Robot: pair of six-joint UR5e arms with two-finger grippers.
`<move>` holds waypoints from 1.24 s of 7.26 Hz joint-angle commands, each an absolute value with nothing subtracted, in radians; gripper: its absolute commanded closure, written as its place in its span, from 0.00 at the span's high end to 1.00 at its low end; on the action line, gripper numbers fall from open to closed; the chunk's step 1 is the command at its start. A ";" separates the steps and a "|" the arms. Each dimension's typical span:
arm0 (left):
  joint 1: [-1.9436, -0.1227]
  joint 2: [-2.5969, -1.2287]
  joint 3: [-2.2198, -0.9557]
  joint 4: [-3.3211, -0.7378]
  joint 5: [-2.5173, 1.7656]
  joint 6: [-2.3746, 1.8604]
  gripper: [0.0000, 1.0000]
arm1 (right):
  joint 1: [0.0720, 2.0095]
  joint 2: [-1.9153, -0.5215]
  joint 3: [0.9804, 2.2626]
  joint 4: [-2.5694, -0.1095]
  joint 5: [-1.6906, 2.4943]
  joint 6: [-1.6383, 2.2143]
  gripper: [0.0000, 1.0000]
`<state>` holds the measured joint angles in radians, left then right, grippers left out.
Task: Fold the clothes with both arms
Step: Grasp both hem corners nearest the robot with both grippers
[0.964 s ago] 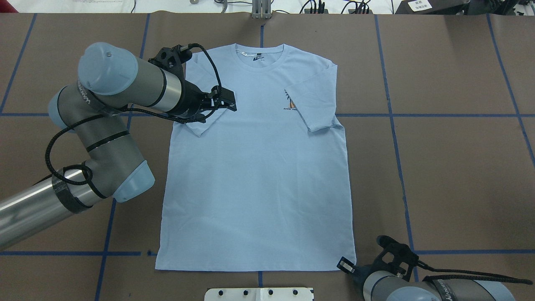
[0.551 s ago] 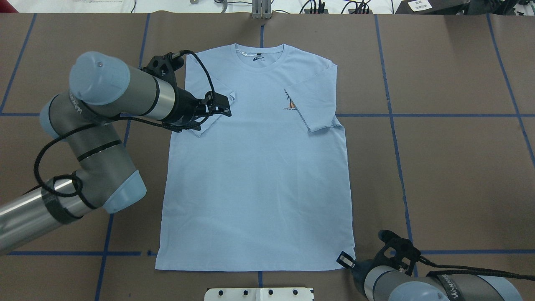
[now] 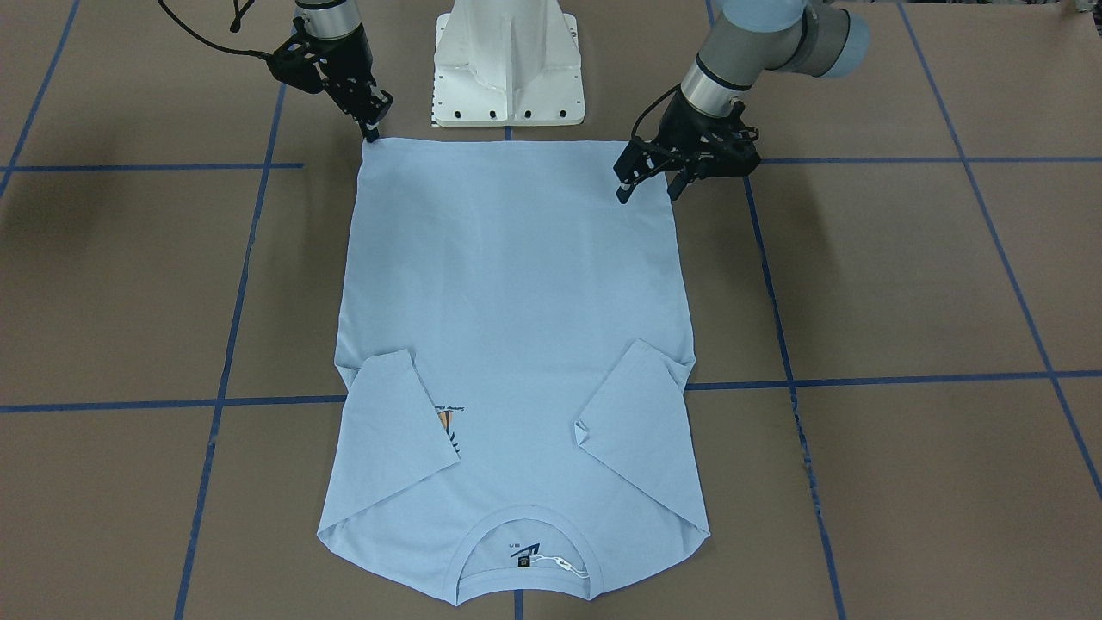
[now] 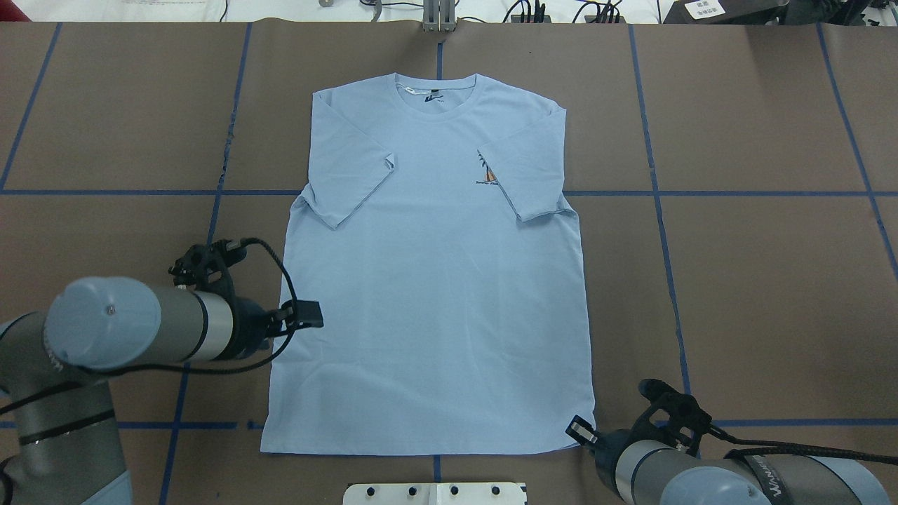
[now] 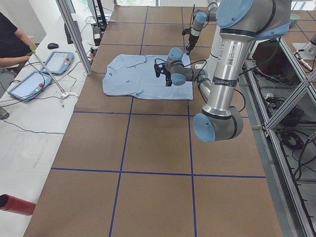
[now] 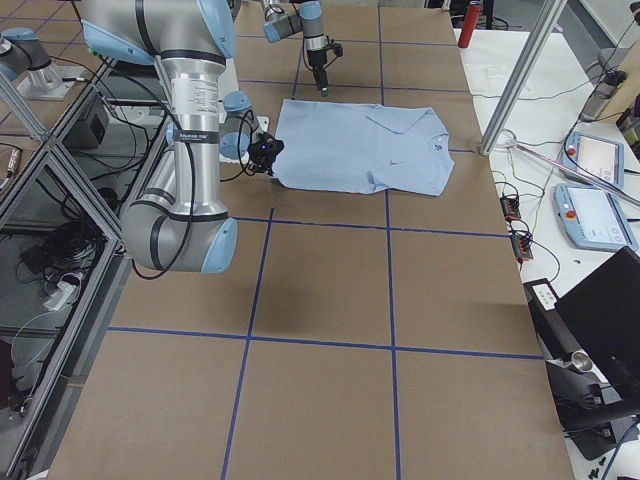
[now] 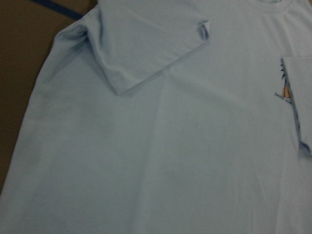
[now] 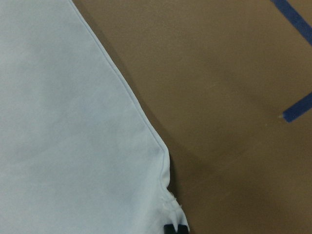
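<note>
The light blue T-shirt (image 4: 435, 294) lies flat, chest up, neck away from the robot, with both sleeves folded in onto the chest. The right-hand sleeve (image 4: 523, 168) partly covers the palm print (image 4: 486, 174). My left gripper (image 3: 647, 189) is open and hovers just above the shirt's left side edge, near the hem end; its wrist view shows the folded left sleeve (image 7: 146, 44). My right gripper (image 3: 372, 131) is shut on the shirt's right hem corner (image 8: 163, 195), which is puckered at a dark fingertip (image 8: 174, 229).
The white pedestal base (image 3: 508, 69) stands just behind the hem. Blue tape lines (image 4: 652, 140) cross the brown table. A person (image 5: 12, 44) and tablets (image 5: 29, 84) are at a side table, and a red cylinder (image 5: 15, 205) lies at its near end.
My left arm has left the folded left sleeve and drawn back along the shirt's left edge toward the hem. The sleeve stays folded. The right gripper has hardly moved.
</note>
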<state>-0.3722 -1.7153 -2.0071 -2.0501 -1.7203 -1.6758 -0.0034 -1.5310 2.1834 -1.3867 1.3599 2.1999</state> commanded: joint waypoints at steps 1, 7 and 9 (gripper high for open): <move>-0.234 -1.655 -2.028 -2.037 -1.614 -1.764 0.96 | -0.003 -1.532 2.184 -1.387 1.362 2.200 0.00; -0.095 -1.608 -2.026 -2.026 -1.615 -1.868 0.44 | -0.005 -1.529 2.184 -1.387 1.361 2.200 0.00; -0.095 -1.608 -2.039 -2.013 -1.614 -1.871 0.00 | -0.005 -1.531 2.189 -1.387 1.361 2.200 0.00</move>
<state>-0.1016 -1.6065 -2.0340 -2.0229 -1.6151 -1.8650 -0.0046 -1.5298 2.1863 -1.3867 1.3606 2.1997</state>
